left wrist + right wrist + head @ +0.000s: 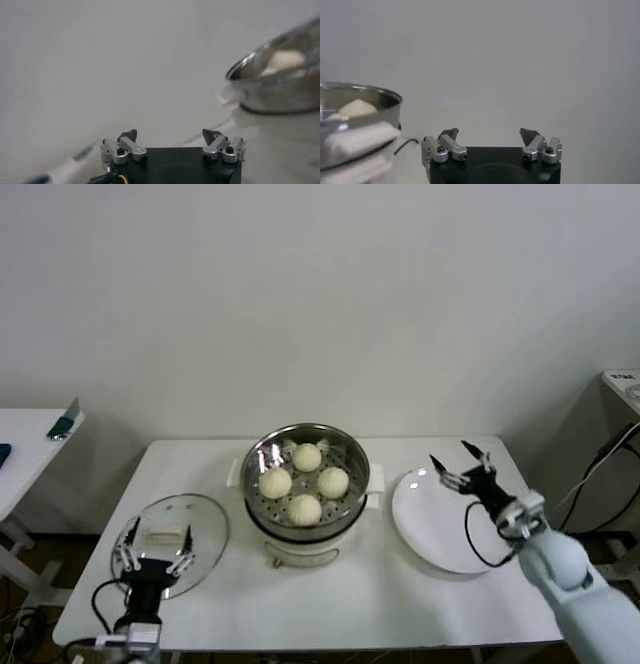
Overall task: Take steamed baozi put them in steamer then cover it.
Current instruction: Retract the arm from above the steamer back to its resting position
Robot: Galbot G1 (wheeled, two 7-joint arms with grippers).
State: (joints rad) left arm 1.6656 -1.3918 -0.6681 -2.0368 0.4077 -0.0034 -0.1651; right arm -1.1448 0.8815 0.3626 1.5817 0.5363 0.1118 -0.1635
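All four baozi (305, 482) sit inside the steamer (352, 454) at table centre; what remains, by my judgement, is covering.

The cover (205, 529) lies flat on the table at the steamer's 8 o'clock. Its oblong handle (162, 536) runs roughly 9-to-3.

The left gripper (152, 556) hovers just at the handle's 6 o'clock, jaws spread wide and empty. It is plainly the nearer arm.

The right gripper (460, 461) is over the plate (425, 529) at the steamer's 3 o'clock, jaws open, holding nothing.

The left wrist view does not show the handle. The left fingers do not straddle it. The steamer's base is partly hidden.
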